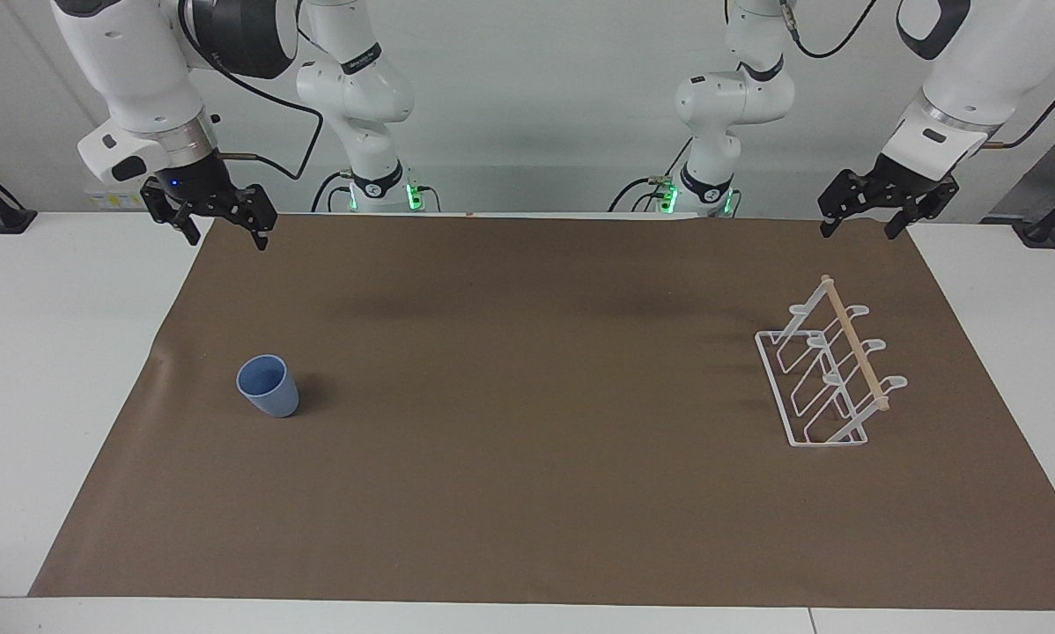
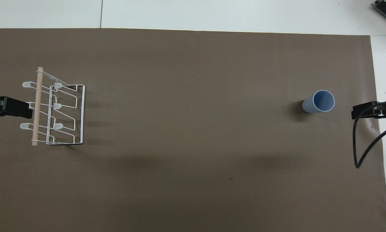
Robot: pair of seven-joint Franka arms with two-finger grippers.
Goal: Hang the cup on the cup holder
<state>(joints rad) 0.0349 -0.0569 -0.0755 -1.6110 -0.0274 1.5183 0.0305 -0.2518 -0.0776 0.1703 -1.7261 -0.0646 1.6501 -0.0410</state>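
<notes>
We count two grippers, one cup, one cup holder and one brown mat, and we take the mat (image 1: 527, 493) as our landmark. Both grippers hang in the air above the mat's side edges at about mid-depth, one at each side. The right gripper (image 1: 225, 231) is over the side edge at the right arm's end, its two fingers spread apart with nothing between them; the left gripper (image 1: 860, 229) is over the side edge at the left arm's end, its fingers likewise spread and holding nothing. Both arms wait. On the mat we find the two task things, each at about mid-depth of the mat and well apart from each other. The cup (image 1: 269, 386), light blue, stands upright on the mat with its mouth up, toward the right arm's end, about as far from the robots as the right gripper; it is apart from that gripper, untouched. The cup holder (image 1: 831, 370), a white wire rack with a wooden dowel along its top, stands on its base on the mat toward the left arm's end, about as far from the robots as the left gripper, which is not touching it. We count six looped prongs on the rack, all bare.
</notes>
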